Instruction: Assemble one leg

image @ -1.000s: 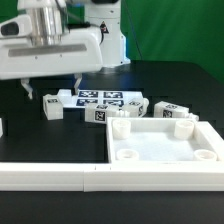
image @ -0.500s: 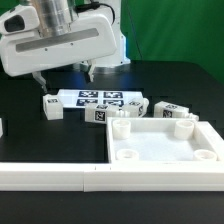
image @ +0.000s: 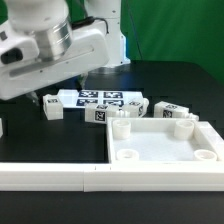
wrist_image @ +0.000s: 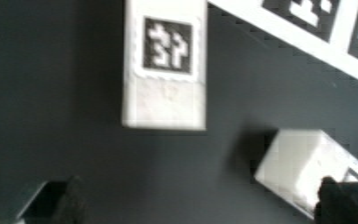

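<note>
Gripper (wrist_image: 194,200) has tilted, jaws apart, over leg (wrist_image: 165,70).

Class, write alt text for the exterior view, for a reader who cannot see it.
A white robot arm hangs low over a black table, above a white tagged leg at the exterior view's left. More tagged white pieces lie beside it, and a large square panel with a raised rim sits in front.
</note>
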Tool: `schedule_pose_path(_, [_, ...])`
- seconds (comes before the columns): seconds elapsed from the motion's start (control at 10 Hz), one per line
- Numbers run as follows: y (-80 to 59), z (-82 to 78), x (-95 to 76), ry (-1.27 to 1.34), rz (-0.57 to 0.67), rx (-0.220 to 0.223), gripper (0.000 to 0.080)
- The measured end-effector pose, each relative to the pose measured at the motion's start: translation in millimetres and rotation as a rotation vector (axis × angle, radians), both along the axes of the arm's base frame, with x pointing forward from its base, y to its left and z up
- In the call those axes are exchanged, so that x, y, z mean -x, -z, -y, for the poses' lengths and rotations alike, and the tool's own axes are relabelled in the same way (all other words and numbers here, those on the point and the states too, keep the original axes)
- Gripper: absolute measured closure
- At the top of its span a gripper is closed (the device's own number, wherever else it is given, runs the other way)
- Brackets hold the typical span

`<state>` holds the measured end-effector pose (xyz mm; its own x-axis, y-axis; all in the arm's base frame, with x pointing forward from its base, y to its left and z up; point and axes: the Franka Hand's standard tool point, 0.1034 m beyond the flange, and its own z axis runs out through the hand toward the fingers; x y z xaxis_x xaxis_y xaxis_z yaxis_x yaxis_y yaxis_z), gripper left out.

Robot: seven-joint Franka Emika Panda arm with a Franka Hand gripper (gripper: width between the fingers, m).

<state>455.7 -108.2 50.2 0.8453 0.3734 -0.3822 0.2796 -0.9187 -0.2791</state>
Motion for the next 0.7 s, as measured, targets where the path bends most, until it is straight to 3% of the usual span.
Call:
schedule_pose_path(0.1, [-1.1,-8.4,-1.0,-0.024,-0.031,-0.014,0.015])
schedule_pose_path(0.4, [0.0,-9.0,-1.6,-0.043,-0.024,-0.019,0.015])
schedule_pose_path(0.6, [1.2,5.6,0.5,-0.114,-0.05,0.135,0.015])
schedule_pose_path(0.7, [6.3,8.5,-1.1,-0.133,-0.028,0.134,0.015])
